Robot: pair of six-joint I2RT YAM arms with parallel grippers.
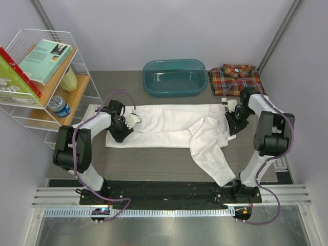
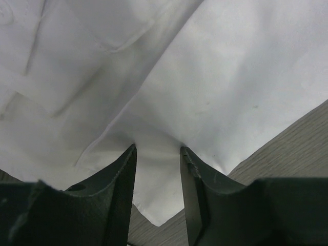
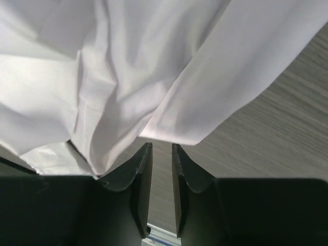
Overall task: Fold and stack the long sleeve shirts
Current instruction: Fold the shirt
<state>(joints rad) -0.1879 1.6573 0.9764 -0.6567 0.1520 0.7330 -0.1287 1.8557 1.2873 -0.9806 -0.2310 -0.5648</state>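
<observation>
The white long sleeve shirt [image 1: 164, 120] lies spread across the table, one sleeve trailing toward the near edge. The plaid shirt [image 1: 236, 78] lies folded at the back right. My left gripper [image 1: 125, 125] is down on the white shirt's left end. In the left wrist view its jaws [image 2: 158, 147] stand apart astride a corner of the white cloth [image 2: 205, 77], tips pressing into the fabric, which lies flat between them. My right gripper [image 1: 231, 122] is at the shirt's right end. Its jaws [image 3: 161, 145] are narrowly apart, bare table showing between them, the white hem [image 3: 128, 66] just beyond the tips.
A teal tub [image 1: 174, 77] stands at the back centre, beside the plaid shirt. A white wire shelf [image 1: 46, 77] with books and bottles stands at the left. The trailing sleeve [image 1: 210, 159] reaches down beside the right arm's base.
</observation>
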